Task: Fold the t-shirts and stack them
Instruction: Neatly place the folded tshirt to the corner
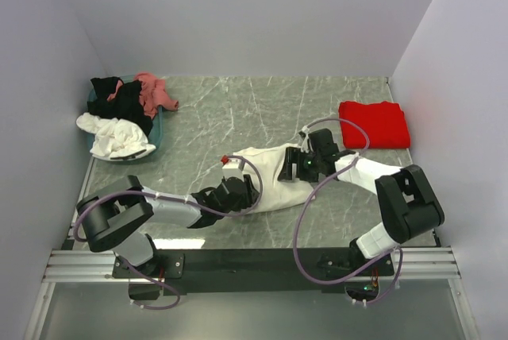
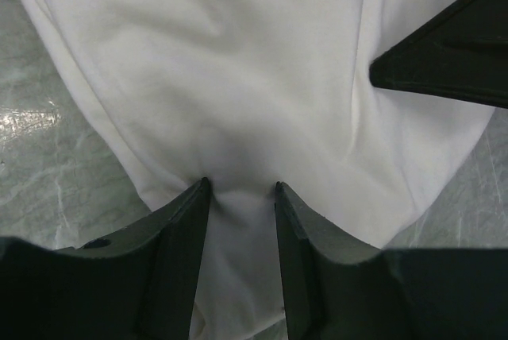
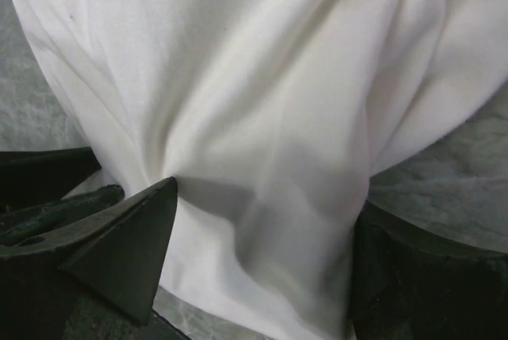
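The cream t-shirt lies bunched in the middle of the table. My left gripper is at its near-left end. In the left wrist view the left gripper is partly open over a thick fold of the cream t-shirt, with creases running out from the fingertips. My right gripper is at the shirt's right side. Its jaws stand wide open in the right wrist view, straddling a ridge of the cream cloth. A red t-shirt lies folded at the back right.
A teal basket at the back left holds a black shirt, a pink shirt and a white shirt. Grey walls close in the left, back and right. Marble tabletop shows around the cream shirt.
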`<state>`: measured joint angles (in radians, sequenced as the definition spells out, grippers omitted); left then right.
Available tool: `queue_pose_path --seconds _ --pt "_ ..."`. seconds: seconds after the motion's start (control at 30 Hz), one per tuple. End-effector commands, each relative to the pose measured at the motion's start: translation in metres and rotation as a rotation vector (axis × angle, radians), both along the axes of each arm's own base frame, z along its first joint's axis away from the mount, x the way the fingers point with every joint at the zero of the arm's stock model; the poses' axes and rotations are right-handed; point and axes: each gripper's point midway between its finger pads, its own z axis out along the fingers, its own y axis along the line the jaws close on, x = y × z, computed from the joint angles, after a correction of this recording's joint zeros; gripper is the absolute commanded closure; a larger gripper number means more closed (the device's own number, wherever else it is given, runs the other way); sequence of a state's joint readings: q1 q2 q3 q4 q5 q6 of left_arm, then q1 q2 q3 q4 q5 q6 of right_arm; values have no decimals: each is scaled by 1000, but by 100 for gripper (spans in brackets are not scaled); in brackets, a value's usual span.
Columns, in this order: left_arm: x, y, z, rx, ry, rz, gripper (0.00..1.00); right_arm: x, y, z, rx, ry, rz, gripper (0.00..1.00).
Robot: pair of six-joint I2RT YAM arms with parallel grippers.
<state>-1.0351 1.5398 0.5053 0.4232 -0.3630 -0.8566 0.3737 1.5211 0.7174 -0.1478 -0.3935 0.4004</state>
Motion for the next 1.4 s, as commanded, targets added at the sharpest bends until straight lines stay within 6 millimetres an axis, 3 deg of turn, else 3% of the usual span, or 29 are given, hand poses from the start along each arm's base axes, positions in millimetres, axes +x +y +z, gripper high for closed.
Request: queue_pose_path --seconds 0.0,0.13,0.33,0.47,0.57,0.63,0.67,0.73,0.77,0.9,0.97,1.07,1.33,1.37 --pt "-18 8 -31 81 95 -49 55 -11 9 -18 -42 64 15 19" --pt "-18 9 -32 86 94 -49 54 -14 18 -25 -60 84 33 25" --pt "-17 9 -31 94 92 -45 54 -13 22 -26 -90 78 42 58" --pt "-12 10 -16 91 66 -35 54 -6 12 -24 -162 69 30 100" --pt "-8 16 3 80 34 -19 54 6 5 -14 -208 37 28 100" --pt "-4 21 19 57 6 -5 54 27 -6 0 -252 -18 0 100" --pt "-5 26 20 62 4 1 53 29 -13 3 -277 -12 -9 100" --pt "-6 34 27 56 -8 12 53 55 -32 22 -330 -72 -48 100" --pt "-6 43 23 65 -3 25 53 58 -40 27 -351 -70 -58 100" --pt "-8 59 22 45 -1 54 53 102 -70 64 -385 -157 -116 100" --pt "-9 68 18 42 9 69 53 112 -87 66 -402 -144 -138 100" --pt "-10 76 13 48 18 80 53 141 -110 85 -427 -189 -170 100" --pt "-12 81 2 62 43 81 53 181 -159 104 -500 -255 -137 100" --pt "-12 81 1 63 46 81 53 187 -164 114 -513 -278 -141 100"
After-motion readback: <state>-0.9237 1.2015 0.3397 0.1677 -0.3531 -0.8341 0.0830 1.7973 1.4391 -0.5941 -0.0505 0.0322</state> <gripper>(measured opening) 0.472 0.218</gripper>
